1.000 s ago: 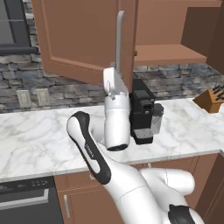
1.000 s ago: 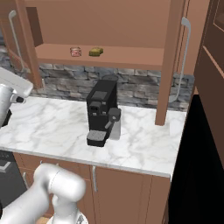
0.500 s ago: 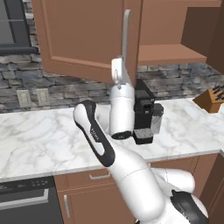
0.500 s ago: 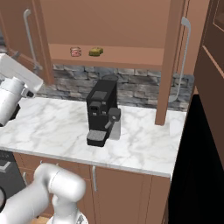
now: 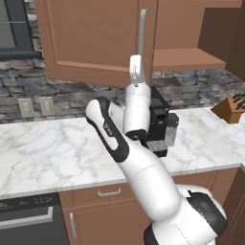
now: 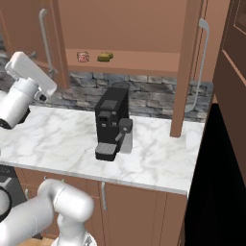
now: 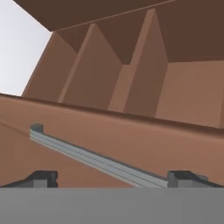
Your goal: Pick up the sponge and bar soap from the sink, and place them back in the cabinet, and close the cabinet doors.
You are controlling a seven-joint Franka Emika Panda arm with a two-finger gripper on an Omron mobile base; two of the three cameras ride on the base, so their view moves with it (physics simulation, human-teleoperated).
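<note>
Left base view: arm raised, wrist up at the silver bar handle (image 5: 142, 36) of the left cabinet door (image 5: 98, 38), which stands swung out over the table (image 5: 52, 155). Whether anything touches the handle: cannot tell. Black coffee machine (image 5: 160, 127) on the table, partly behind the forearm. Knife block (image 5: 231, 108) at far right.

Right base view: wrist at far left beside the left cabinet door's edge (image 6: 57, 45). Cabinet (image 6: 129, 60) open, both doors out. On the shelf, left part: bar soap (image 6: 83, 56), then sponge (image 6: 105, 56) just beside it, apart. Both well inside, near the left door. Coffee machine below on the marble table. Right cabinet door (image 6: 190, 67) edge-on, handle (image 6: 202, 62) facing right. Sink: not seen here.

Hand view: hand (image 7: 116, 180) spread wide, fingertips (image 7: 41, 178) at both lower corners, nothing between them. Bar handle runs diagonally across the brown door panel, just above the fingertips, its far end near the right tip. Contact with handle: cannot tell. Cabinet tops and white ceiling beyond.
</note>
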